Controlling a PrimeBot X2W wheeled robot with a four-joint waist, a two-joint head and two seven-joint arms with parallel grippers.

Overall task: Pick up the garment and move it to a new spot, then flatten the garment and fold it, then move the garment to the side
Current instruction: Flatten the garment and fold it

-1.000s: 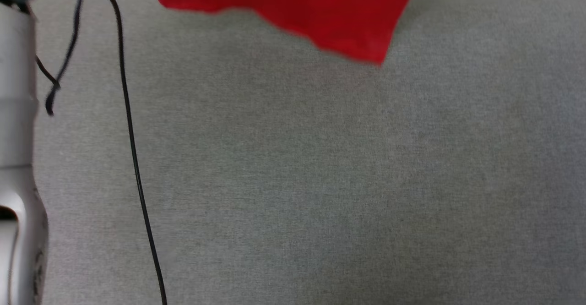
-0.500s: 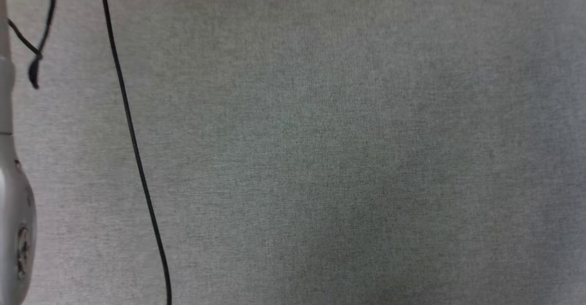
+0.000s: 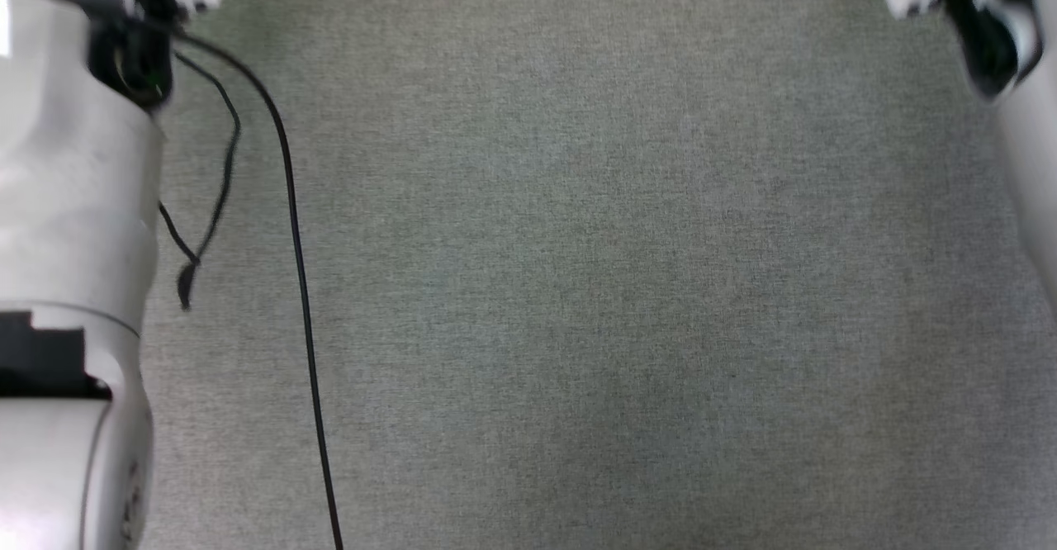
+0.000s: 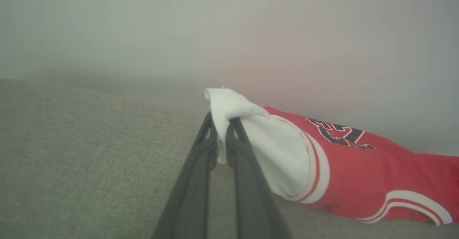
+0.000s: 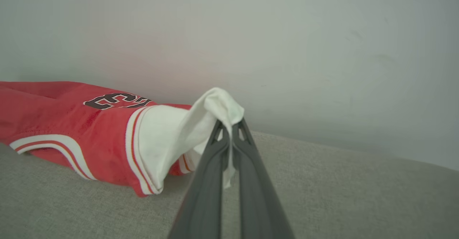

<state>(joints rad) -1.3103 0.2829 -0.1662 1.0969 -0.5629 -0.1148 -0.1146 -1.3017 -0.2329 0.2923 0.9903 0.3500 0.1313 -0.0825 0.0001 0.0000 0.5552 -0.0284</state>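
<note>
The garment (image 4: pixel 358 167) is a red jersey with white sleeves, striped trim and black-outlined lettering. It lies stretched along the far edge of the grey fabric surface, against a pale wall. In the left wrist view my left gripper (image 4: pixel 222 126) is shut on the bunched end of one white sleeve (image 4: pixel 272 149). The right wrist view has the garment (image 5: pixel 71 124) running off to the left, and my right gripper (image 5: pixel 229 127) is shut on the tip of the other white sleeve (image 5: pixel 172 138). Both sleeve ends are lifted slightly off the surface.
The head view looks down on the grey fabric surface (image 3: pixel 619 286). My pale left forearm (image 3: pixel 74 203) runs along its left edge and my right forearm (image 3: pixel 1024 120) sits at the upper right. A black cable (image 3: pixel 301 286) hangs down beside the left arm.
The head view has shifted: the garment's red hem at the top a second ago is out of frame. Both forearms now show at the view's sides.
</note>
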